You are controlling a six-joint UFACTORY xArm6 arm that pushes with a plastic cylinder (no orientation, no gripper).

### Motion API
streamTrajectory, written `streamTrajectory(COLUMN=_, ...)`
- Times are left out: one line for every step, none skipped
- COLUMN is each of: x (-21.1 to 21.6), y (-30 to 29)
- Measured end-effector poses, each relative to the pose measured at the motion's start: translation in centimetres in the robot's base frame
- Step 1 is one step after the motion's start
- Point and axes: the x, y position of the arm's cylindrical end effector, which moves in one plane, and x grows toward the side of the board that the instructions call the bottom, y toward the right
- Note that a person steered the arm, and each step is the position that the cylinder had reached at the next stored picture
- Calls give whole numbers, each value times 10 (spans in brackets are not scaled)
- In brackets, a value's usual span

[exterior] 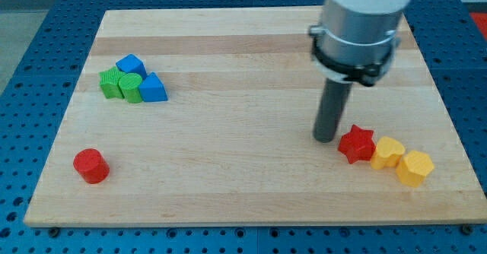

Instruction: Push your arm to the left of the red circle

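My tip (326,138) rests on the wooden worktop (251,56) in the view's right half, just beside the red star (357,144), which touches a yellow block (388,152) and then a yellow hexagon (415,168) running toward the right edge; I carry only a rod, so there are no jaws to be spread or pressed together. The red circle (91,166) sits alone near the bottom-left corner, with only a narrow strip of board between it and the left edge, while a wide bare stretch separates it from my tip. Near the upper left, well apart from the circle, cluster two green blocks (111,83) (130,88) and two blue blocks (132,64) (154,89), touching
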Motion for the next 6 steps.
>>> streamTrajectory(x=0, y=-55)
streamTrajectory(x=0, y=-115)
streamTrajectory(x=0, y=-176)
streamTrajectory(x=0, y=-236)
streamTrajectory(x=0, y=-301)
streamTrajectory(x=0, y=-360)
